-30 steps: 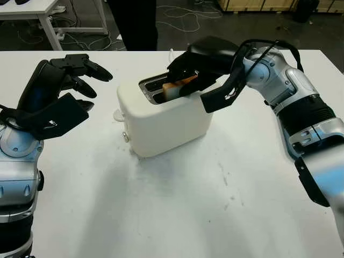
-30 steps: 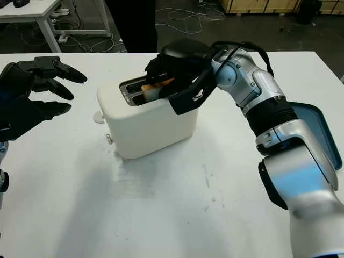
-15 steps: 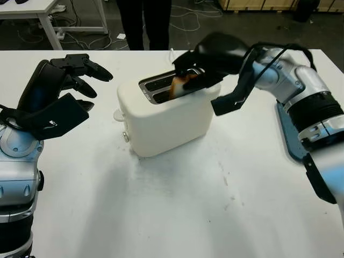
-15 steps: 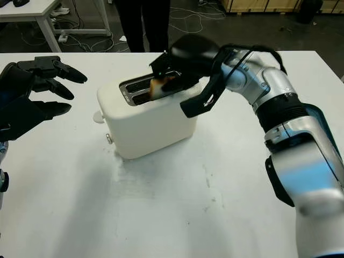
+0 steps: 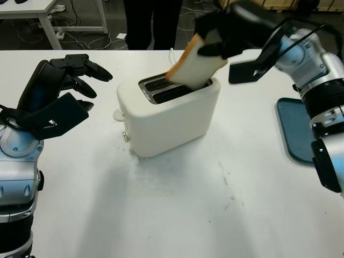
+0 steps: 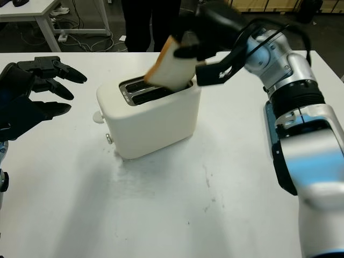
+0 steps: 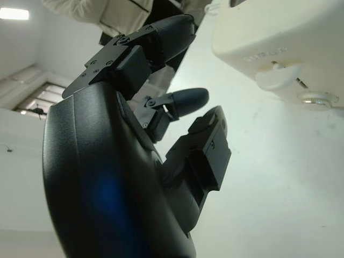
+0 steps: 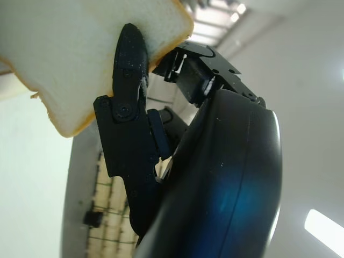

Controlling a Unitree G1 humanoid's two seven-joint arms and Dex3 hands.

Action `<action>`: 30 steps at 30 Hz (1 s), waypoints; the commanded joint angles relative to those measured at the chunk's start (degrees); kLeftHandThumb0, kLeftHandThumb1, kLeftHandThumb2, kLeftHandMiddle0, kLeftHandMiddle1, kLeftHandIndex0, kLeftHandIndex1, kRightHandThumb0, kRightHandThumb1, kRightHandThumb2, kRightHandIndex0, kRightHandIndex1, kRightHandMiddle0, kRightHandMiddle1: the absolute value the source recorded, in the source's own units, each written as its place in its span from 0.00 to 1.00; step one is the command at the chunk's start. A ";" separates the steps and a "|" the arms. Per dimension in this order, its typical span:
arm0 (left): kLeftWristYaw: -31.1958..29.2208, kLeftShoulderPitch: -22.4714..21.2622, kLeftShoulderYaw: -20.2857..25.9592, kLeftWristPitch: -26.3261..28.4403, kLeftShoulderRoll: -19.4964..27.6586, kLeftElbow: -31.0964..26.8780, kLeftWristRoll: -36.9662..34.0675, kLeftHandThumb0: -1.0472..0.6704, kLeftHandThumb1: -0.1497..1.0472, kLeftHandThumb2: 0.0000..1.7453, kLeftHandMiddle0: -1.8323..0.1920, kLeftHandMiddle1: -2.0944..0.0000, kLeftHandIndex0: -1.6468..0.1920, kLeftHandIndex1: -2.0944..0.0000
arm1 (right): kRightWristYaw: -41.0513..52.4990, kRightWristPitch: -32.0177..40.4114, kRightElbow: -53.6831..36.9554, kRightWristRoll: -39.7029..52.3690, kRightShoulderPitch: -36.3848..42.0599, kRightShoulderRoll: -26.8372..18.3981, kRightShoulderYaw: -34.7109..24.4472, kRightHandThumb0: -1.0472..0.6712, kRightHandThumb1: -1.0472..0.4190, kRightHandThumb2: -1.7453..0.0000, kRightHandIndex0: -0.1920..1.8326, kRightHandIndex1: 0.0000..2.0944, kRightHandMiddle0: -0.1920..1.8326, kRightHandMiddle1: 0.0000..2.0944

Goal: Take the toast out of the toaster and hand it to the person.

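Toast (image 5: 193, 67) lifted above toaster (image 5: 166, 115), tilted, gripped by right hand (image 5: 223, 29)

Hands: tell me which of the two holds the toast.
The right hand, raised above the toaster, grips the toast. The left hand is open, off to the toaster's side.

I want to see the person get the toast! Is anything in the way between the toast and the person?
Nothing visible is. The right hand holds the toast tilted above the toaster, and the person stands just past the table's far edge. The left hand is off to the side, open.
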 commanded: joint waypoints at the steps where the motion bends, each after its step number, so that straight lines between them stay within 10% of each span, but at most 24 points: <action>1: -0.17 -0.54 -0.26 0.30 0.39 -0.22 0.34 0.96 0.89 0.04 0.57 0.45 0.52 0.62 | 1.28 2.35 1.97 4.15 -2.59 0.67 -3.07 0.26 0.09 0.73 0.61 0.83 0.48 0.83; 13: -0.34 -0.42 0.17 -0.75 0.55 0.24 -0.18 0.98 0.89 0.04 0.55 0.45 0.52 0.62 | 3.17 21.83 10.05 18.95 -3.61 2.17 -16.65 0.31 0.09 0.80 0.59 0.83 0.50 0.83; 30: -0.88 -0.29 0.17 0.47 1.12 -0.35 0.16 0.96 0.89 0.02 0.56 0.47 0.51 0.63 | -9.29 32.48 13.45 17.96 2.59 7.64 -17.44 0.39 0.09 0.79 0.52 0.83 0.40 0.83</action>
